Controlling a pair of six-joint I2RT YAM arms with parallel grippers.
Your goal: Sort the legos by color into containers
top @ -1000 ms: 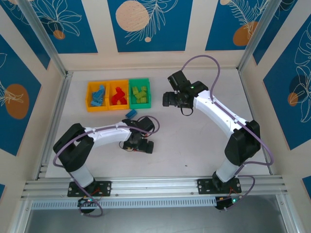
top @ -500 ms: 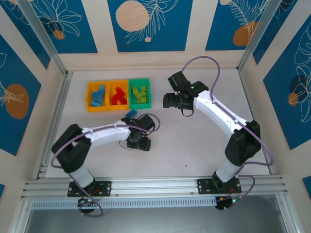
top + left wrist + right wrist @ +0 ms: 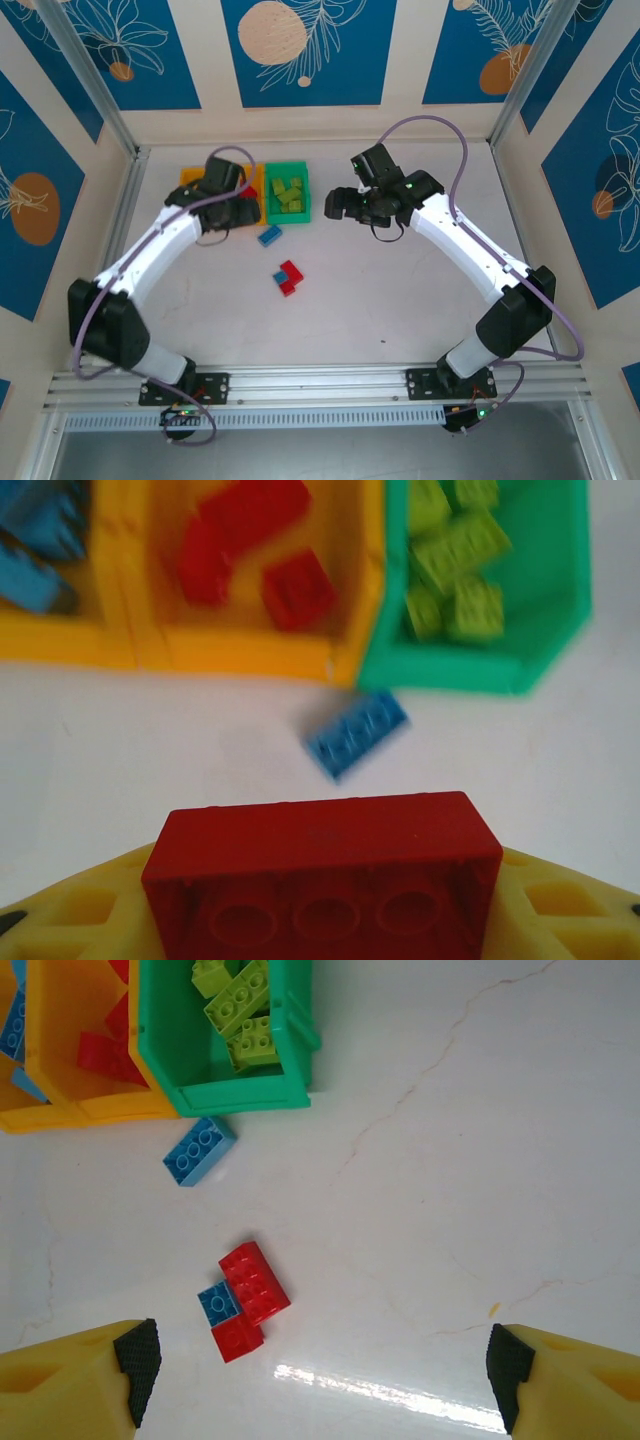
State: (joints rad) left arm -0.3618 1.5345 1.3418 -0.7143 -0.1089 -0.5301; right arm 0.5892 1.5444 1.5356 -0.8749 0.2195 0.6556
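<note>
The left arm stretches long across the tabletop, and the left gripper is up by the middle orange-yellow bin, its fingers clamped on a glossy red lego with the hollow underside showing. A studded blue lego lies just before the green bin. The right gripper hovers spread wide and empty over bare table to the right of the green bin.

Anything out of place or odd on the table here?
Nothing damaged. A light blue plastic brick lies askew on the white table just outside the green plastic bin, and a small red-and-blue brick cluster sits unsorted farther out.
</note>
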